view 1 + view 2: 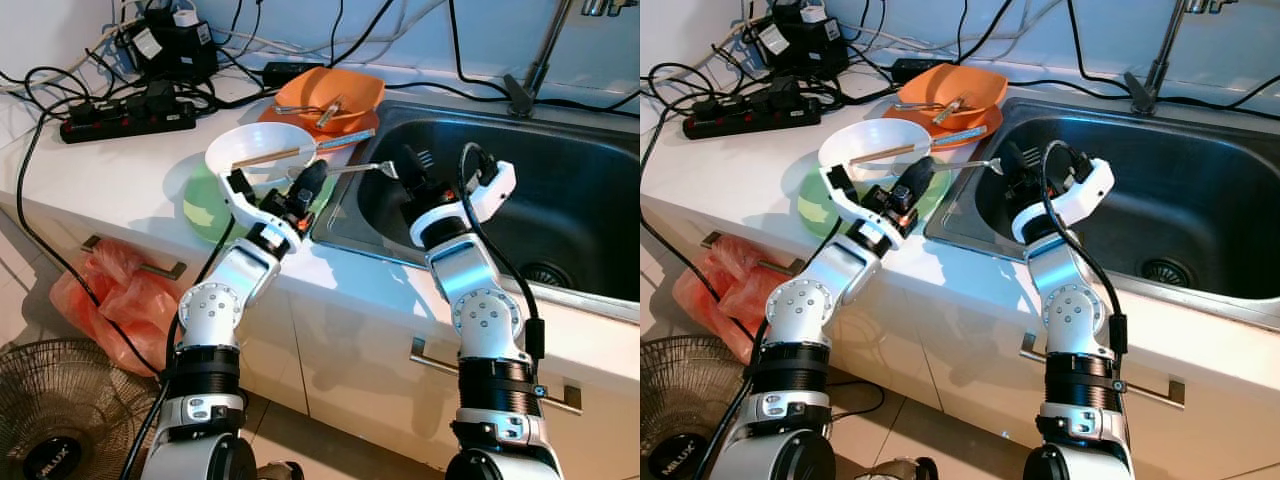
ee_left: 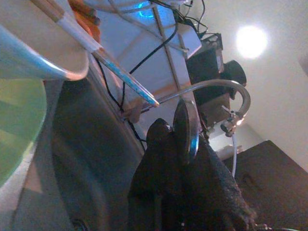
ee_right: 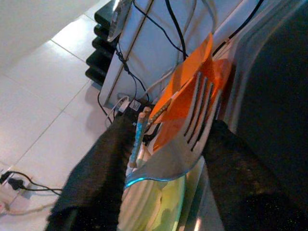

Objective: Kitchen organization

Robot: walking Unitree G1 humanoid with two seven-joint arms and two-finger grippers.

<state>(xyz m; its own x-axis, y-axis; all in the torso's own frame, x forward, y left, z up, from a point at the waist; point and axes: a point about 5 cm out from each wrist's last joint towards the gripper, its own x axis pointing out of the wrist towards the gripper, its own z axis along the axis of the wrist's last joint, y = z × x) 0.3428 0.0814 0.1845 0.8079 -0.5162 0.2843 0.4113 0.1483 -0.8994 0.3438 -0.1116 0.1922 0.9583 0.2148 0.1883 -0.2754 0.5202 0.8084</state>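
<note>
Pinching a fork (image 1: 388,168), the left tool (image 1: 412,172) points its tines toward the sink (image 1: 560,200).

Bright, sharp head views — wrist views dim, soft, with ceiling-lamp (image 2: 251,41) glare.

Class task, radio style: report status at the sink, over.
Left tool shut on fork at the sink edge. Right tool open around fork head over the basin. White bowl with chopsticks close beside left tool.
</note>
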